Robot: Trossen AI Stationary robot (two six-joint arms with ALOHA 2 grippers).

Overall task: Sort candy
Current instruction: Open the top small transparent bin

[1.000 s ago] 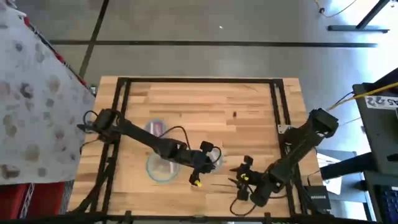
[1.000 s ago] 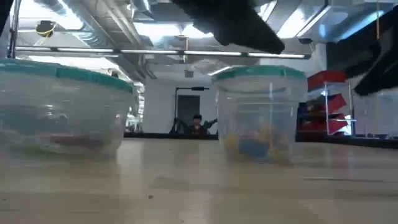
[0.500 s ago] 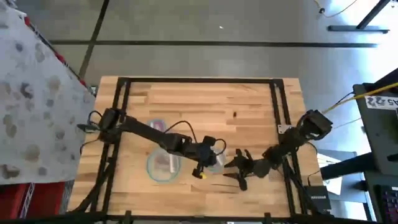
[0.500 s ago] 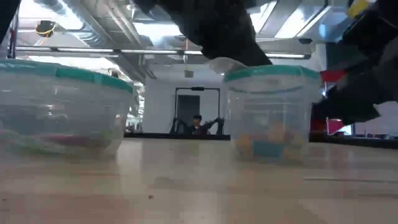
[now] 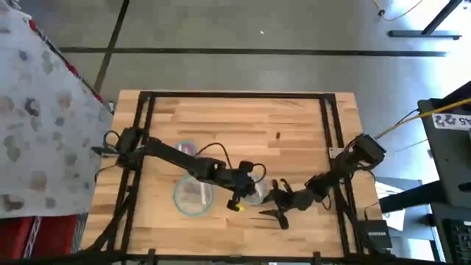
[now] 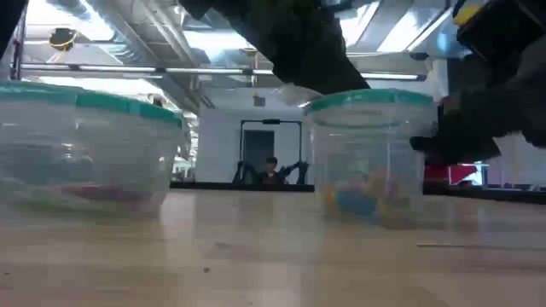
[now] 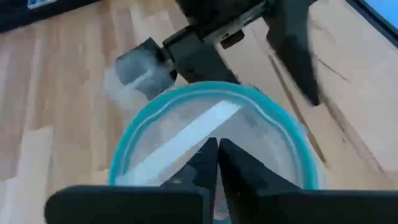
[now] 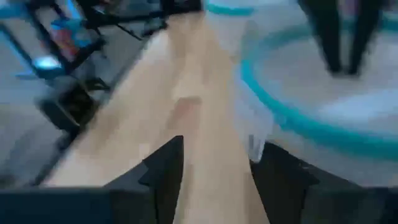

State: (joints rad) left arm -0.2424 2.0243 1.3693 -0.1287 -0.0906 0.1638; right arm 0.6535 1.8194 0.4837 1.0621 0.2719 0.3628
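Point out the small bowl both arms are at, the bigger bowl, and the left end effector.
small bowl [image 6: 368, 100], low view, on its teal rim.
bigger bowl [image 6: 85, 98], low view, on its teal rim.
left end effector [image 7: 217, 144], left wrist view, where the shut fingertips meet over the small bowl.

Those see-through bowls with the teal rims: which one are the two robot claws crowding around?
The smaller bowl, nearest the right arm: the left gripper is over it, the right gripper beside it. The others, and, have no claw at them.
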